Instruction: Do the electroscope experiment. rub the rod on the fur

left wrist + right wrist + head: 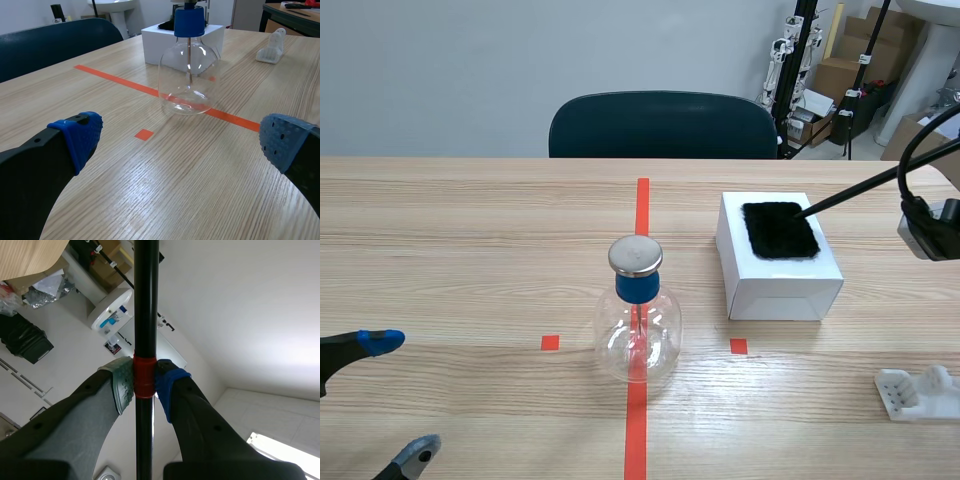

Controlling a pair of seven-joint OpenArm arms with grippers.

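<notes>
Looks like you're right in the rubbing step. Your right gripper point(145, 385) is clamped on the black rod point(855, 192) at its red band, and the rod slants down from about 3 o'clock so its tip lands on the far right corner of the black fur point(780, 230). It looks like it's touching, though I can't tell how hard it's pressing. The fur lies flat on top of the white box point(785, 290), which sits at roughly 2 o'clock from the electroscope point(638, 318). The electroscope — glass flask, blue collar, metal cap — stands upright on the red tape line mid-table, well apart from the rod. Your left gripper point(400, 395) sits at about 8 o'clock from the flask, fingers spread wide with nothing between them. A white plastic stand point(918, 392) rests at about 4 o'clock with nothing on it, so I'd call the rod pickup done. What's left, as I read it, is the actual strokes across the fur. Only the tip is on a corner right now, so I'd get more of the rod onto the pile. After that the rod goes over to the metal cap. I can't make out what hangs inside the flask, so there's no telling whether it's charged.
</notes>
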